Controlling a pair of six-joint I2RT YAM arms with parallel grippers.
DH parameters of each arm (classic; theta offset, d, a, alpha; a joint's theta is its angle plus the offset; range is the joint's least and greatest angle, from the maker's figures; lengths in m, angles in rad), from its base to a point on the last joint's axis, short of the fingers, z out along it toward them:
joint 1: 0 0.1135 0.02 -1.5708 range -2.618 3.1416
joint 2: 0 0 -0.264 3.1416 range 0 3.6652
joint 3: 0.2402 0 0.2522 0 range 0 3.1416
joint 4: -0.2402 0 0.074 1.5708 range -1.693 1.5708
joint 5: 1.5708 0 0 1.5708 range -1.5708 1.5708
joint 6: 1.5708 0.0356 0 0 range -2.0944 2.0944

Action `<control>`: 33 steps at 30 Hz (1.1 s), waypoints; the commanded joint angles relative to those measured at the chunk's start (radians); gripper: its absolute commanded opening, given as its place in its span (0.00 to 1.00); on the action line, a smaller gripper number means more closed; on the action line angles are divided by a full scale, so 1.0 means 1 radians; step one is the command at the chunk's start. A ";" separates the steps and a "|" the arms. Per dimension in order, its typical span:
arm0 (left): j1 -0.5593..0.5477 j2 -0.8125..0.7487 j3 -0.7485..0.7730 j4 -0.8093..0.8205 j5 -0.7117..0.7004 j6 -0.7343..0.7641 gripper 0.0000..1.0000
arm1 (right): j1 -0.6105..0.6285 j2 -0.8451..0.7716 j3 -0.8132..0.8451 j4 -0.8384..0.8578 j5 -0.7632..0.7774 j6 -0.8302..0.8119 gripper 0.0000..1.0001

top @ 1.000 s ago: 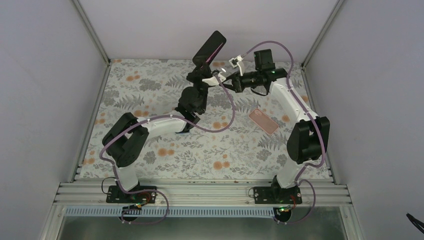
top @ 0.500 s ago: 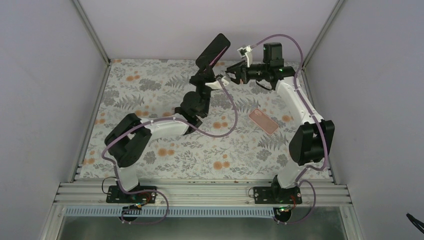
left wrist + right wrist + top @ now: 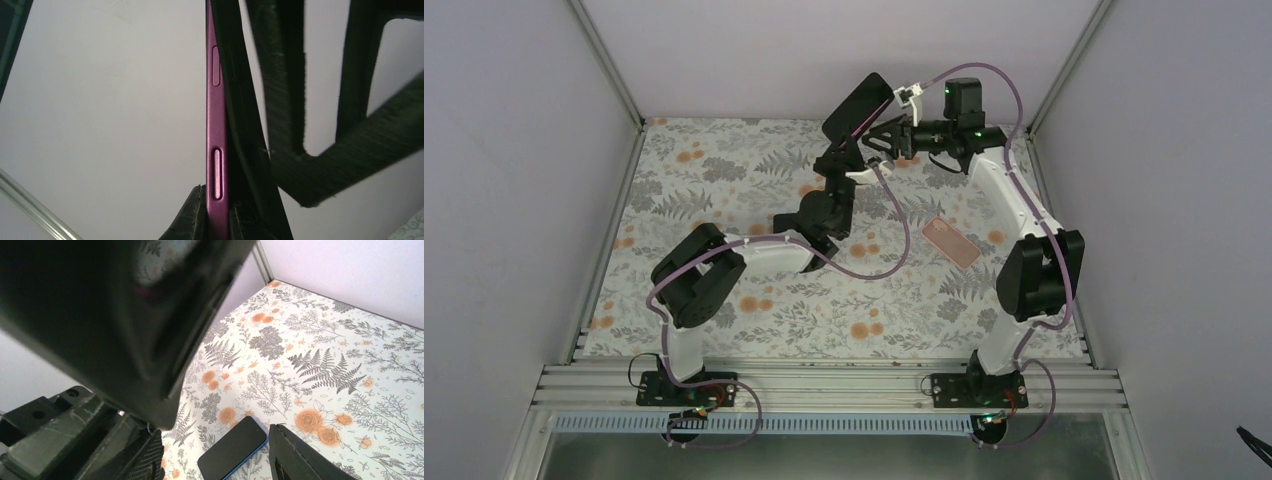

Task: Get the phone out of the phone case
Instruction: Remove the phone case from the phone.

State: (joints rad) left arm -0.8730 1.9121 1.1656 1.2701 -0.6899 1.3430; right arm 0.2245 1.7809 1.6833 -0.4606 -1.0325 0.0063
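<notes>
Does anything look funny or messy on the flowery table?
Nothing is spilled or broken. The odd bit is the magenta phone in its black case, held tilted high in the air by the left gripper, with the open right gripper beside it. A flat pink rectangle lies slanted on the flowery mat.

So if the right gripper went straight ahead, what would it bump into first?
Most likely the phone the left gripper holds up. The right gripper points at it, jaws open, and it covers the upper left of the right wrist view, though the gap is unclear.
</notes>
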 commanded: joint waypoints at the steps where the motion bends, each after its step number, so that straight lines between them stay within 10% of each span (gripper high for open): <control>1: -0.005 0.004 0.049 0.107 -0.003 0.005 0.02 | 0.011 0.020 0.023 0.035 -0.031 0.024 0.53; 33: -0.063 0.093 0.083 0.142 -0.013 0.058 0.02 | 0.016 0.020 0.010 0.103 -0.087 0.123 0.67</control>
State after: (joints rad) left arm -0.8955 1.9766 1.2205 1.3727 -0.7345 1.3670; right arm 0.2256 1.7912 1.6840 -0.3855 -1.0916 0.0788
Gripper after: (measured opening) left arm 0.088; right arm 0.676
